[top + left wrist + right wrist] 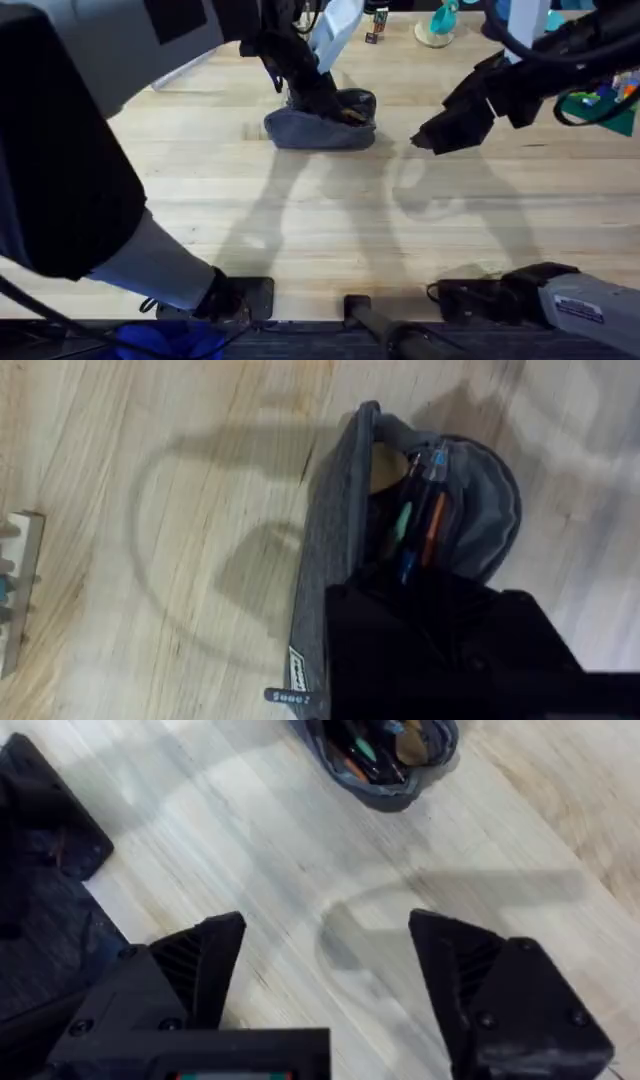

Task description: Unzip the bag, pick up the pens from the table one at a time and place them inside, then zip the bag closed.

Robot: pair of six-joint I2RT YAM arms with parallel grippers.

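The blue-grey bag [310,130] lies at the far middle of the table [300,220], unzipped and gaping at its right end. Several pens [425,510] in black, green, orange and blue lie inside it, and the right wrist view also shows these pens [365,750] in the bag [385,795]. My left gripper [335,105] sits right on the bag's open end, over the bag [325,560] in its own view. My right gripper [430,140] hovers open to the right of the bag, apart from it; nothing lies between this gripper's [328,935] two fingers but bare wood.
Along the table's far edge stand a small stack of toy blocks and a teal object on a beige base [437,25]. Coloured items [605,100] lie at the far right. A white rack [20,590] lies left of the bag. The arms' bases line the near edge.
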